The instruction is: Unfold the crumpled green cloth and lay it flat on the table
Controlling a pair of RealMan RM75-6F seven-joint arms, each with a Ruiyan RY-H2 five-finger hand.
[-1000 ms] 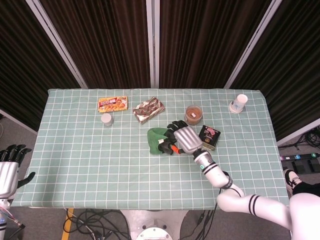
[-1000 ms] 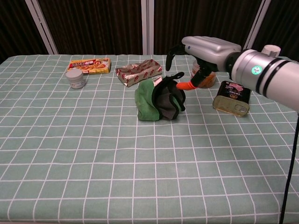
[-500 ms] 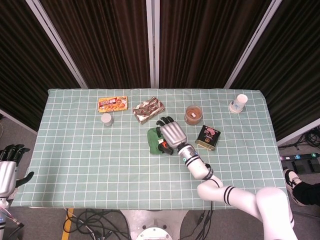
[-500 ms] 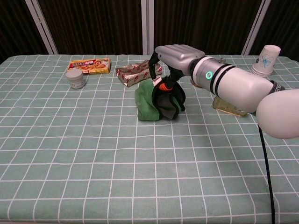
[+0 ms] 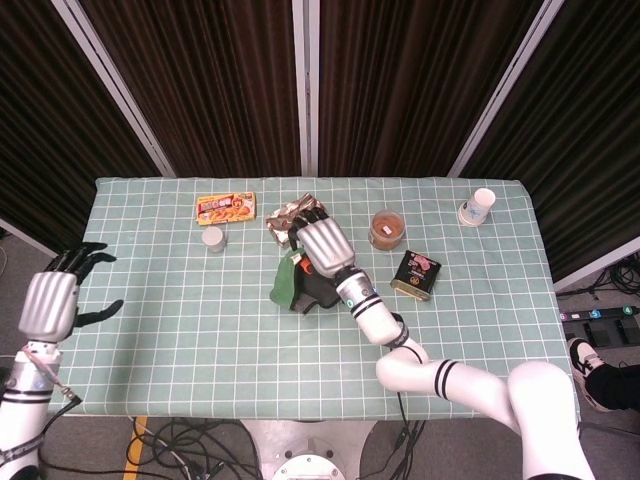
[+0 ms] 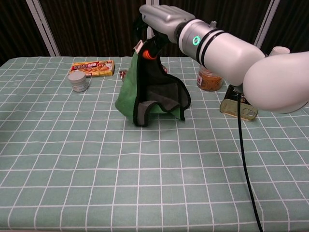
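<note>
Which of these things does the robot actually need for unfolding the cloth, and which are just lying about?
Part of the job:
- green cloth, lifted by one end
- right hand, gripping its top
- left hand, off the table's edge, holding nothing
- table

Just lying about:
- snack box
- small white jar
- foil packet
- brown jar
- dark tin
- paper cup

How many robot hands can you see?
2. The right hand is in the middle, above the table, holding up the green cloth. The left hand is off the table's left side, holding nothing.
</note>
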